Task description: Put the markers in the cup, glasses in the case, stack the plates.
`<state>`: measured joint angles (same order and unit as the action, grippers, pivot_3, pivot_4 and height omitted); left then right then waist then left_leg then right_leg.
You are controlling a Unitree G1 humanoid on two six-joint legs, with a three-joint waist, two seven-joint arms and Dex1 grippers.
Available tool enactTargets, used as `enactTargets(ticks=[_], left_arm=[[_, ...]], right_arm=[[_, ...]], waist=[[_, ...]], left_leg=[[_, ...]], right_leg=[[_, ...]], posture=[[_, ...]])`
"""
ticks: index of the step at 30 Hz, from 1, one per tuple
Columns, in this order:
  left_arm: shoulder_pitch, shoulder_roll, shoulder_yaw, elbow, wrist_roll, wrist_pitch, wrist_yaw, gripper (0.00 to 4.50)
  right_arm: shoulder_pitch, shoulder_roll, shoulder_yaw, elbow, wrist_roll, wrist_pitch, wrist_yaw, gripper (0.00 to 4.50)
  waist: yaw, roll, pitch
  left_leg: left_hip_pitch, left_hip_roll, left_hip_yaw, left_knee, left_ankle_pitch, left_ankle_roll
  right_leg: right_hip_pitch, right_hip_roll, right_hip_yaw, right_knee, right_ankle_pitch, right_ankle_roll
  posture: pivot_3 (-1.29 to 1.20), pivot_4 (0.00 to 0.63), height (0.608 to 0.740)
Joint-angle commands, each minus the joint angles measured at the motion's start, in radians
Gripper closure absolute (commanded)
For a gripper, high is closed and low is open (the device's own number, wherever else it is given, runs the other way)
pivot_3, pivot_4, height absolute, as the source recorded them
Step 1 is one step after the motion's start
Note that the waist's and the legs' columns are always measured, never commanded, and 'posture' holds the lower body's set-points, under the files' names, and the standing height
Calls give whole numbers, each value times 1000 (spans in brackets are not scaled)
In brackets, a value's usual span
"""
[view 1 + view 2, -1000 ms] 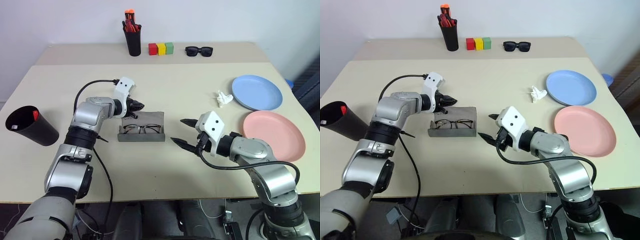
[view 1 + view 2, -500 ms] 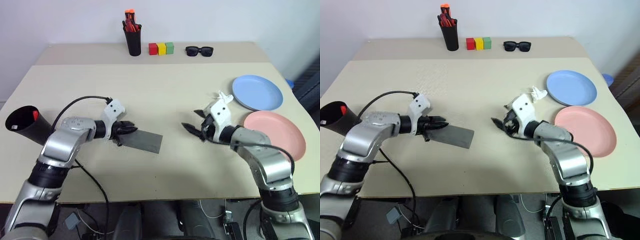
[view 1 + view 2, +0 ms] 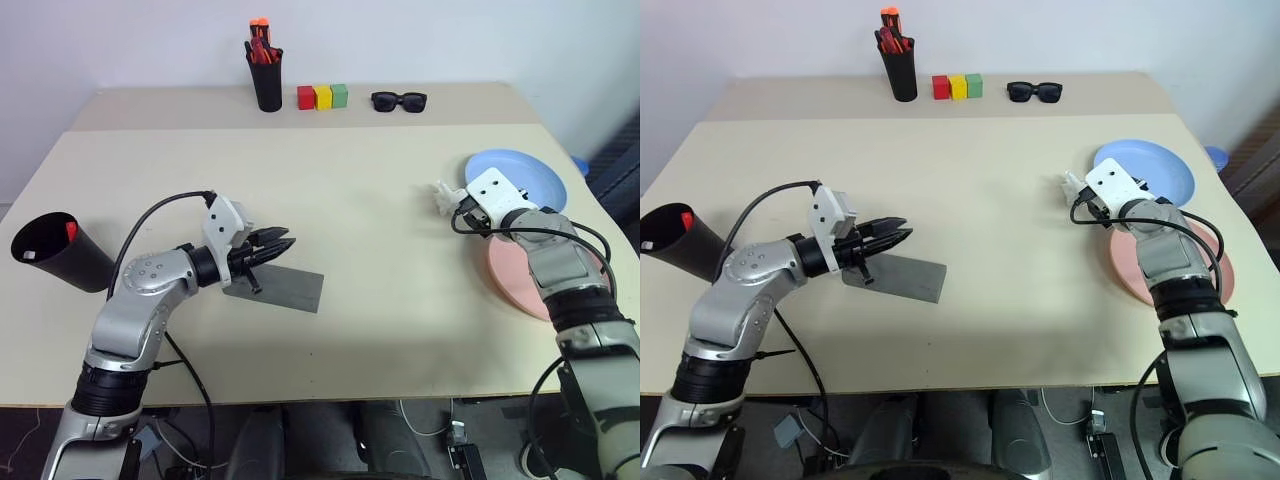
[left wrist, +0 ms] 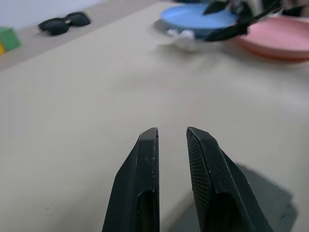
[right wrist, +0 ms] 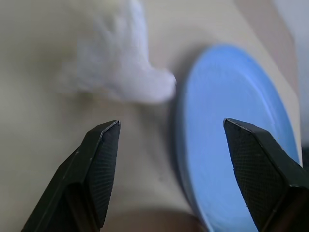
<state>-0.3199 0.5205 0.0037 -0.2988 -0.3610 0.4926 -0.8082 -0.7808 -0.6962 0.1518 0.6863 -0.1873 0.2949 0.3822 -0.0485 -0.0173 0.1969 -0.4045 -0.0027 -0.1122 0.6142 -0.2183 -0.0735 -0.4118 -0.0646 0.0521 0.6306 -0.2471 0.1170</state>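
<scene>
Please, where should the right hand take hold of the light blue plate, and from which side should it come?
Best on the rim of the light blue plate, at the edge facing the right hand, approached low from the table side. The plate lies flat and shallow, so only its thin raised edge offers something to pinch. The hand's fingers stand wide apart, one over the table, one over the plate. The white crumpled scrap lies close beside.

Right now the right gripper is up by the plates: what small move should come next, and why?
Probably ease the right gripper forward onto the near rim of the light blue plate. Its fingers stand open with that rim between them, and the pink plate lies just beside, so gripping the blue one starts the stacking. Avoid the crumpled white scrap.
</scene>
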Motion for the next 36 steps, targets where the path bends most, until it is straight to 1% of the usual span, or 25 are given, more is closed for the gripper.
enactTargets(ticks=[1,3,5,8,12,14,18,21,22,24,27,29,30,31,33,34,35,36], left_arm=[[1,-5,3,-40,-12,-14,18,3661],[3,-7,3,-42,-18,-11,22,3680],[5,-12,9,-44,-25,-13,31,3680],[19,-17,14,-43,-39,-13,37,3680],[46,-23,-3,-57,-63,-11,21,3680],[59,-20,-11,-66,-83,-6,-2,3680],[54,-13,-34,-70,-129,8,-57,3680],[16,-21,-82,-62,-142,7,-107,3680],[-2,-29,-103,-56,-138,5,-116,3680],[-52,-49,-138,-26,-129,8,-125,3680],[-120,-72,-165,34,-118,-2,-145,3680],[-153,-83,-181,70,-109,-13,-160,3680],[-162,-87,-186,81,-106,-18,-165,3680],[-169,-92,-191,91,-103,-24,-168,3680],[-172,-100,-194,102,-97,-34,-169,3680],[-170,-102,-195,102,-93,-35,-166,3680],[-163,-99,-194,98,-87,-37,-163,3680],[-156,-95,-193,94,-80,-40,-160,3680]], right_arm=[[-95,26,-1,173,-28,-96,-28,1293],[-128,36,4,243,-42,-138,-42,1938],[-154,46,7,289,-53,-170,-51,2966],[-164,46,7,299,-66,-197,-68,4480],[-126,17,1,211,-90,-208,-101,4480],[-39,-23,-37,15,-70,-163,-63,4480],[200,-112,-156,-435,9,31,74,4480],[391,-165,-294,-727,126,233,198,4480],[466,-192,-337,-812,148,269,240,4480],[617,-241,-432,-959,182,338,314,4480],[769,-262,-546,-1086,224,427,370,4480],[823,-250,-587,-1134,269,491,402,3884],[839,-251,-584,-1149,269,496,402,3597],[840,-245,-570,-1159,263,482,389,3128],[788,-218,-520,-1153,243,434,334,2106],[748,-196,-493,-1136,243,410,312,1670],[693,-166,-448,-1100,237,384,283,1134],[642,-136,-403,-1059,227,364,257,1134]], waist=[[0,0,0],[1,0,0],[2,0,0],[3,0,0],[3,1,0],[6,1,0],[14,3,1],[26,4,1],[29,4,1],[36,4,0],[32,4,0],[25,4,0],[21,4,0],[16,4,0],[4,4,0],[0,4,0],[-1,4,0],[-6,3,0]], left_leg=[[0,0,0,0,0,0],[0,0,0,0,0,0],[0,0,0,0,0,0],[0,0,0,0,0,0],[0,0,0,0,0,0],[0,0,0,0,0,0],[-1,0,-1,0,0,0],[-1,0,-1,0,0,0],[-1,0,-1,1,0,0],[0,0,-1,2,0,1],[1,0,0,3,0,1],[2,0,0,5,0,1],[3,0,1,5,0,1],[4,0,1,5,0,1],[6,0,1,5,-1,1],[7,0,1,5,-1,1],[8,0,2,5,-1,1],[9,0,3,4,-1,1]], right_leg=[[0,0,0,0,0,0],[0,0,0,0,0,0],[0,0,0,0,0,0],[0,0,0,0,0,0],[0,0,0,0,0,0],[0,0,0,0,0,0],[0,0,0,0,0,0],[1,0,0,0,0,0],[1,0,0,0,0,0],[2,0,0,0,0,0],[4,0,0,-1,-1,-1],[4,1,0,-1,-2,-3],[5,1,1,0,-2,-4],[6,1,1,0,-2,-4],[8,1,1,0,-2,-4],[8,1,1,0,-2,-4],[8,1,2,0,-2,-4],[8,1,2,0,-2,-4]], posture=[[0,150,740],[0,150,740],[0,150,740],[0,150,740],[0,150,740],[0,150,740],[0,150,740],[0,150,740],[0,150,740],[0,150,740],[0,150,740],[0,150,740],[0,150,740],[0,150,740],[0,150,740],[0,150,740],[0,150,740],[0,150,740]])
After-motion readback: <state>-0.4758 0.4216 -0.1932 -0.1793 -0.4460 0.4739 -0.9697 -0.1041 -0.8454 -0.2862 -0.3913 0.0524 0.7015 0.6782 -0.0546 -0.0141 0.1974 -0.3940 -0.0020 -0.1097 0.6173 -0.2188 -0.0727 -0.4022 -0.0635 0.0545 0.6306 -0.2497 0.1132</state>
